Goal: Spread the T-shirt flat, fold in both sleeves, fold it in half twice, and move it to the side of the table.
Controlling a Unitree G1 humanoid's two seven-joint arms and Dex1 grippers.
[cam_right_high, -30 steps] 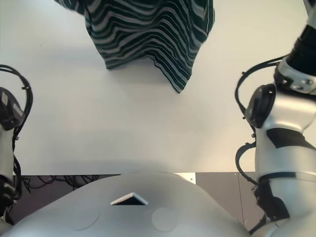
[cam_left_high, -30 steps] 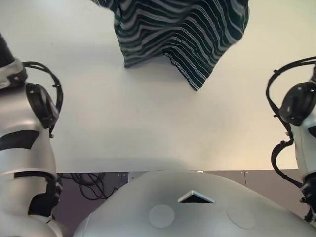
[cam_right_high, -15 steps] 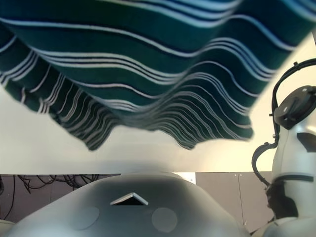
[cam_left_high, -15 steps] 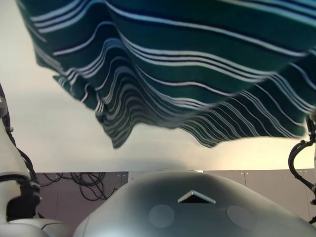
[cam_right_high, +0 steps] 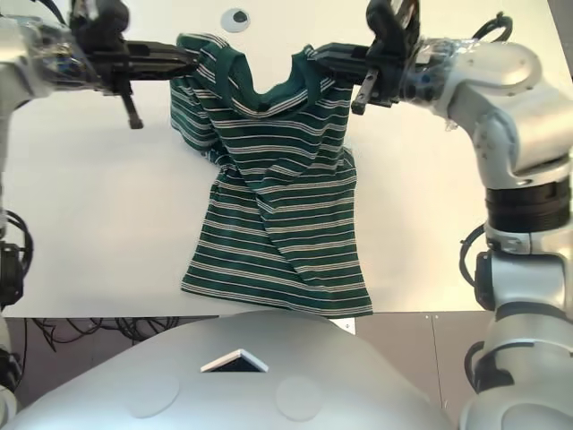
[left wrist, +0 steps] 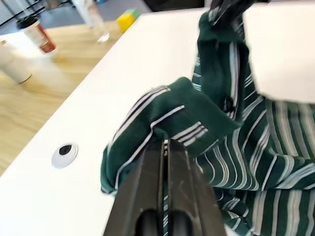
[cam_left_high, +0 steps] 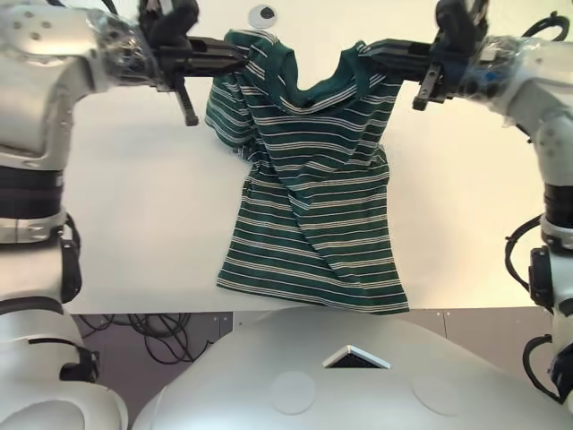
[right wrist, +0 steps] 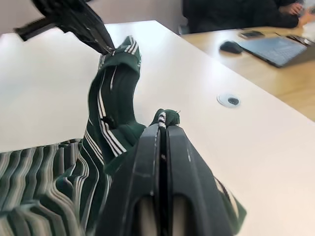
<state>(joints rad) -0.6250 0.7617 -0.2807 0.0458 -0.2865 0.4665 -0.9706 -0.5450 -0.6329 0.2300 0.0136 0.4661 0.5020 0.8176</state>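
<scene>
A dark green T-shirt (cam_left_high: 309, 215) with thin white stripes hangs by its shoulders above the white table (cam_left_high: 134, 224); its hem lies at the table's near edge. My left gripper (cam_left_high: 240, 59) is shut on the shirt's left shoulder, and my right gripper (cam_left_high: 369, 49) is shut on the right shoulder. The collar sags between them. In the left wrist view the shut fingers (left wrist: 165, 162) pinch a bunched fold of the T-shirt (left wrist: 187, 123). The right wrist view has the fingers (right wrist: 162, 147) closed on the striped T-shirt (right wrist: 113, 103), with the other gripper farther off. One sleeve is bunched under the left side.
A round cable grommet (cam_left_high: 261, 13) sits in the table behind the shirt. Cups and a yellow block (left wrist: 129, 14) stand on a wooden table beyond. A laptop (right wrist: 278, 49) and mouse lie on another wooden table. Cables hang under the near table edge.
The shirt swept up close past the camera half a second ago and now hangs spread between both raised grippers, with its lower half laid on the table.
</scene>
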